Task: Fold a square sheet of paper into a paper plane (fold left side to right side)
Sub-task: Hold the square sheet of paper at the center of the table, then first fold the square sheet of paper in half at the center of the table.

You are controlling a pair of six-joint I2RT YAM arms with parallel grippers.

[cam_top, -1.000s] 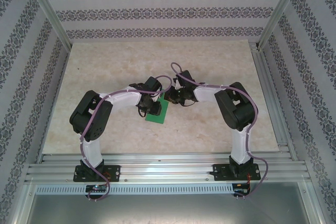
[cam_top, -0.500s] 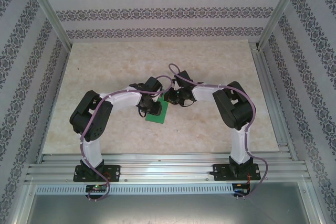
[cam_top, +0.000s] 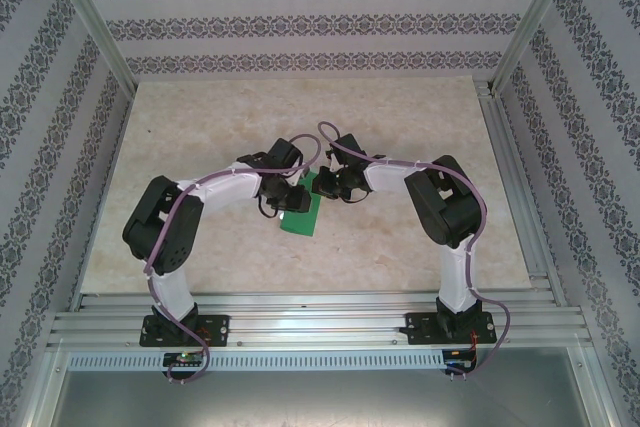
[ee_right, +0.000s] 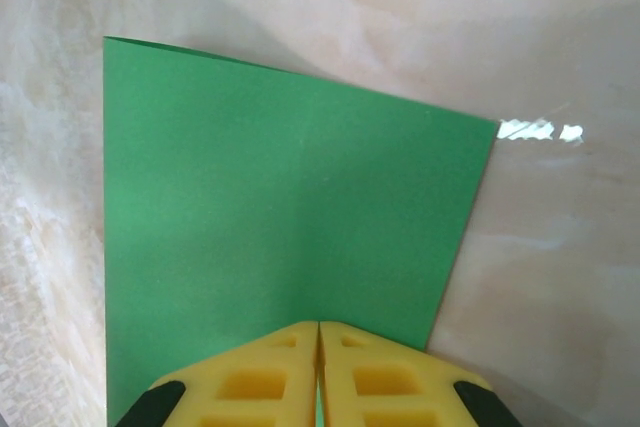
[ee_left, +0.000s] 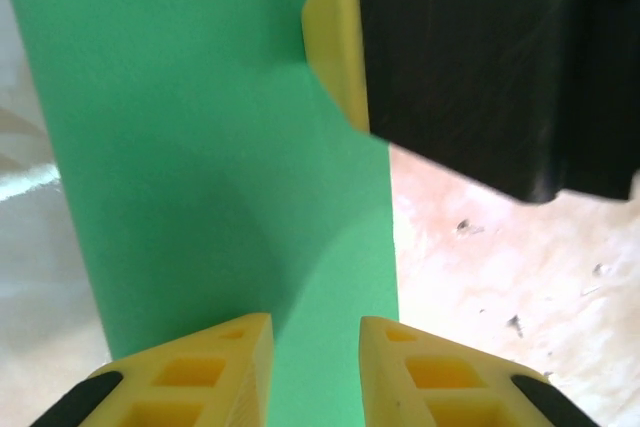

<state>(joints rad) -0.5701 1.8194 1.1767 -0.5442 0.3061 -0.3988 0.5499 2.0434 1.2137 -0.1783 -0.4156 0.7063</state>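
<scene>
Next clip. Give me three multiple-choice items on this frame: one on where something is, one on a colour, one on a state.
1. Where on the table is the green sheet? A the middle; B the far left corner; C the near right edge.
2. What colour are the fingers? A red; B yellow; C white.
3. How does the right gripper stand? A wide open; B half open, empty; C shut on the sheet.
Key: A, the top view shows the sheet central; B, both wrist views show yellow fingers; C, its fingertips meet on the sheet's face.
</scene>
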